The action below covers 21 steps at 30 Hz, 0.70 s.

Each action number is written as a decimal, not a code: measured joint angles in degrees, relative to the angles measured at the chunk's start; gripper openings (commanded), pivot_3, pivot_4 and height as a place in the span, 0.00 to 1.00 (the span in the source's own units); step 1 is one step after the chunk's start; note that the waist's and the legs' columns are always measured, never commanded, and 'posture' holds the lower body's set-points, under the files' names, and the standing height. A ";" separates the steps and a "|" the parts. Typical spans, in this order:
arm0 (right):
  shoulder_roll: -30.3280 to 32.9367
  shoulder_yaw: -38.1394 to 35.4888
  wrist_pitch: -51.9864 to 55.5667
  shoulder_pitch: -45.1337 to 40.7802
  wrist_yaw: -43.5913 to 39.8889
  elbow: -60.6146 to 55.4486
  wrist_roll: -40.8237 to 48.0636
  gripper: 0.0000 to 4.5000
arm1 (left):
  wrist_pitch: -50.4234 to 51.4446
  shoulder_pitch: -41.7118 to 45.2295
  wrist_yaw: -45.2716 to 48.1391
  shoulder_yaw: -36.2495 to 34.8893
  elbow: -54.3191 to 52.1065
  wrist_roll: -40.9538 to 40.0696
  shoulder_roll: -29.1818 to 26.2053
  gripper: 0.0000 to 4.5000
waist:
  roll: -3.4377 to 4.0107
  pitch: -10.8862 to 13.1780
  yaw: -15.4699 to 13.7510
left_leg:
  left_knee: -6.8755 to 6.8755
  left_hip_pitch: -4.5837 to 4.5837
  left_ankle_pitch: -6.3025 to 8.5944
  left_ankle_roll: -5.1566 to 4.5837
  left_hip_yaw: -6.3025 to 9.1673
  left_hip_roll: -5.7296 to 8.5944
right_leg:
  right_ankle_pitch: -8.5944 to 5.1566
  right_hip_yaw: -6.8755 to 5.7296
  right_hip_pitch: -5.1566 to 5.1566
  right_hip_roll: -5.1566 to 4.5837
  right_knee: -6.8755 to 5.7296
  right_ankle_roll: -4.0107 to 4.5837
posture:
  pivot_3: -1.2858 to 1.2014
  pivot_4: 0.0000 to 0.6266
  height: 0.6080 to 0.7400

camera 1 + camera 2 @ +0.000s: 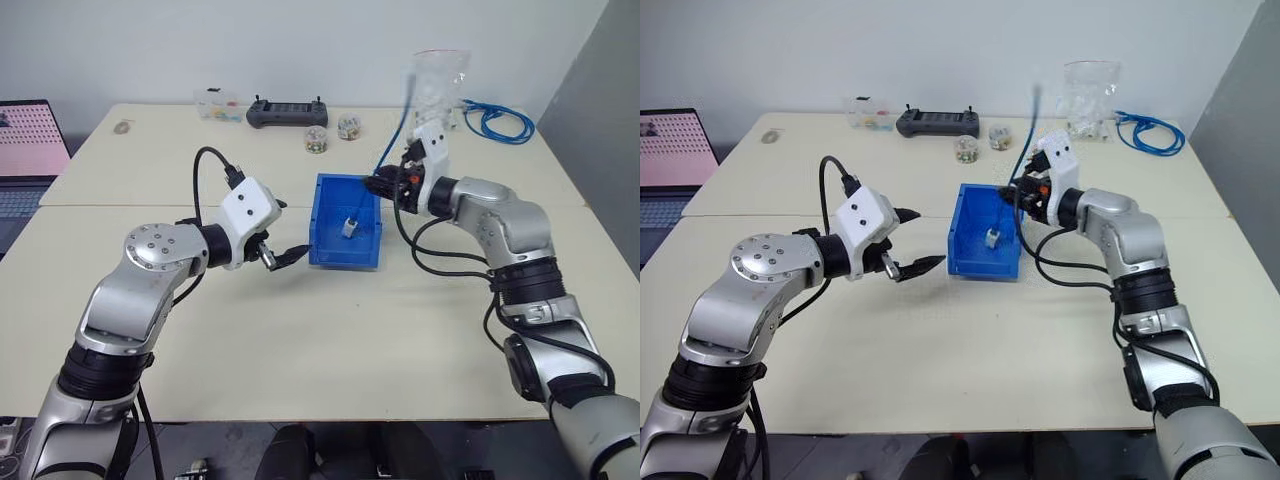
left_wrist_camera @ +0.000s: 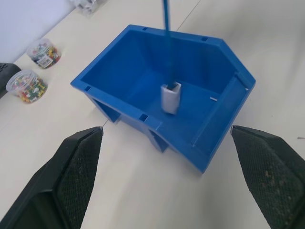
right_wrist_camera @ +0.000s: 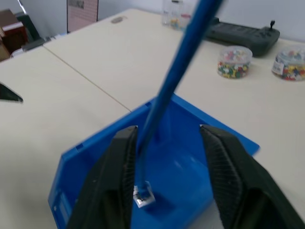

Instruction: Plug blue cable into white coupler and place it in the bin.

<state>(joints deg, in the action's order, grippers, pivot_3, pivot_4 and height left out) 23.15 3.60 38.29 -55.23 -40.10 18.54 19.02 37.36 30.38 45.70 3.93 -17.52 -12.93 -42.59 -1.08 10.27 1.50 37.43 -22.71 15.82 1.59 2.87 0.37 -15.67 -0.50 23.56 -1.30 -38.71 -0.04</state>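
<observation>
Cable (image 2: 166, 28) and white coupler (image 2: 171, 98) were already joined, and the coupler was down inside the bin (image 1: 322, 245), near the middle of its floor. The thin blue line rose out of the bin and went up past the right tool (image 3: 167, 157). So the plugging looked done, and the step in hand was putting the pair into the bin.

That tool hung at the bin's far right edge. Its two black fingers (image 3: 119, 181) stood apart, with the cable running between them, close to one finger. They were not pinching it hard; it looked like the tool was letting go. Whether a finger was touching the cable could not be told.

The left tool (image 2: 167, 181) was wide open and held nothing. It waited just beside the bin's left wall, above the table (image 1: 300, 340).

Next, I think the right tool would need to open all the way and lift clear, so the long cable could drop. Most of the cable stuck up out of the bin, so it might flop over the wall.

No words could be read anywhere. A laptop (image 1: 30, 140) showed a pink screen, too small to read. Little tubs (image 3: 233, 62) of colored bits and a black controller (image 1: 290, 110) sat at the back.
</observation>
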 measured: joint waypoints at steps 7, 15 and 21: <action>8.46 -0.08 1.00 3.62 -3.95 -2.50 -1.48 0.99 | -0.20 0.59 0.83 0.11 2.21 0.09 -1.15 1.00 | 0.00 0.01 0.02 | 0.54 -0.04 0.01 -0.04 0.06 0.00 | 0.04 -0.07 -0.04 0.02 -0.32 -0.01 | 0.52 0.24 1.00; 16.09 -3.98 2.06 14.72 -9.77 -12.94 1.68 0.99 | -0.18 -0.24 1.60 -1.55 2.72 -1.91 -1.21 1.00 | -0.03 0.02 0.12 | 0.51 -0.07 0.00 -0.05 0.07 -0.04 | 0.06 -0.07 -0.05 0.04 -0.30 -0.01 | 0.52 0.24 1.00; 16.72 -10.67 5.85 24.89 -10.99 -28.33 10.04 0.99 | -1.15 -5.73 0.89 -6.86 3.92 -3.00 -1.95 1.00 | -0.03 0.04 0.08 | 0.54 -0.01 0.01 -0.05 0.19 -0.05 | 0.06 -0.08 -0.10 0.05 -0.32 -0.02 | 0.52 0.24 1.00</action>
<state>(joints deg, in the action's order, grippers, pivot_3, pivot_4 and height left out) 39.87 -7.07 44.14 -30.34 -51.09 -9.79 29.06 36.22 24.65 46.60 -2.94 -13.60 -15.93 -44.54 -1.11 10.31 1.58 37.97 -22.73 15.82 1.53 3.06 0.32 -15.62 -0.58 23.45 -1.25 -39.02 -0.06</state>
